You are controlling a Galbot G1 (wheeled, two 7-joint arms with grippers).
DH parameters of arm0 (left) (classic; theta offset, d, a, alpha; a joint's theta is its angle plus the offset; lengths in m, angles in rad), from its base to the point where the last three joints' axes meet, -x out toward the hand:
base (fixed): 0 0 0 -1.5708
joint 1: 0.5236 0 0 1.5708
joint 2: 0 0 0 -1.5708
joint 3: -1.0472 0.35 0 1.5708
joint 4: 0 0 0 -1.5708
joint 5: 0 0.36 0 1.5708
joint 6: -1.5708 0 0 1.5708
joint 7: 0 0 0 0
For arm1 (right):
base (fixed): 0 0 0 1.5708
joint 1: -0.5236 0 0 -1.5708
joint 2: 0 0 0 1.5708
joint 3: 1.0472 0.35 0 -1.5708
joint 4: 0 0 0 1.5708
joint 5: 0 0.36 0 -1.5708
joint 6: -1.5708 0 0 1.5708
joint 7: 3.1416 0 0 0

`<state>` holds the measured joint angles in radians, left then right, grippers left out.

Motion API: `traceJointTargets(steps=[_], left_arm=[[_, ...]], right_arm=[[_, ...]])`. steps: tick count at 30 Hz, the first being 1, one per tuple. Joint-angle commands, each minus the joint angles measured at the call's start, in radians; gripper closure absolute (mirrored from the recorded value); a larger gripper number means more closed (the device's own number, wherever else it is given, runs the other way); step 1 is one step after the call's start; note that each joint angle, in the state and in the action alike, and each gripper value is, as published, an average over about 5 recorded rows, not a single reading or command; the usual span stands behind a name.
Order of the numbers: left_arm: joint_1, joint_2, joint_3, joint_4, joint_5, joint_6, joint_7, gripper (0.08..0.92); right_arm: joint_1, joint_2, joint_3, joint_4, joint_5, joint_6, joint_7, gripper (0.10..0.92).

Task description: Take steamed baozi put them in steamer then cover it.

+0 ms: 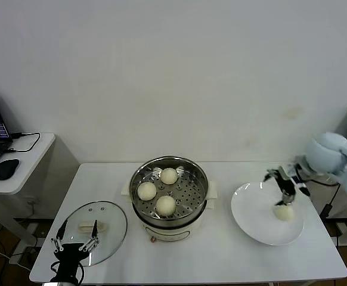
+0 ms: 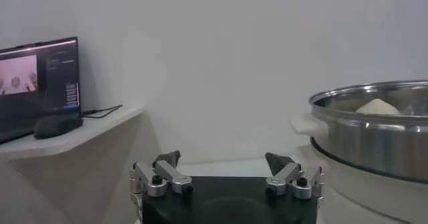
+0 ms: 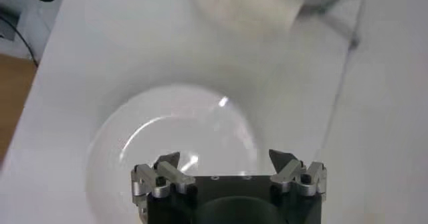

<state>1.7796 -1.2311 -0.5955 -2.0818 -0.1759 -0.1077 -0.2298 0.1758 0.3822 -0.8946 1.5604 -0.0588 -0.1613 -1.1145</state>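
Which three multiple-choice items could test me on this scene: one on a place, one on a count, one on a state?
1. Where is the round clear glass lid?
A. on the steamer
B. on the white table, left of the steamer
C. on the plate

2. How many cream-white round baozi lie in the shiny stainless-steel steamer?
A. two
B. three
C. four

3. How is the right gripper?
A. open
B. shut on a baozi
C. shut on the lid

Answers:
1 B: the lid lies flat beside the left gripper.
2 B: the fourth baozi is on the flat white plate.
3 A: its fingers stand apart, empty.
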Motion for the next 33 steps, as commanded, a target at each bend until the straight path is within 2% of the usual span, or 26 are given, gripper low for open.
traceJointTargets(steps=[1, 21, 33], left_arm=[[0.008, 0.0, -0.003, 0.0, 0.001, 0.0, 0.0, 0.177], [0.025, -0.008, -0.023, 0.003, 0.002, -0.002, 0.0, 0.177], [0.022, -0.01, -0.024, 0.011, 0.004, -0.002, -0.001, 0.177]], right_arm=[[-0.568, -0.062, 0.491, -0.153, -0.181, -0.016, 0.006, 0.203], [-0.539, 0.174, 0.503, -0.377, -0.239, 0.022, 0.067, 0.203], [-0.534, 0.24, 0.512, -0.433, -0.26, 0.018, 0.087, 0.203]])
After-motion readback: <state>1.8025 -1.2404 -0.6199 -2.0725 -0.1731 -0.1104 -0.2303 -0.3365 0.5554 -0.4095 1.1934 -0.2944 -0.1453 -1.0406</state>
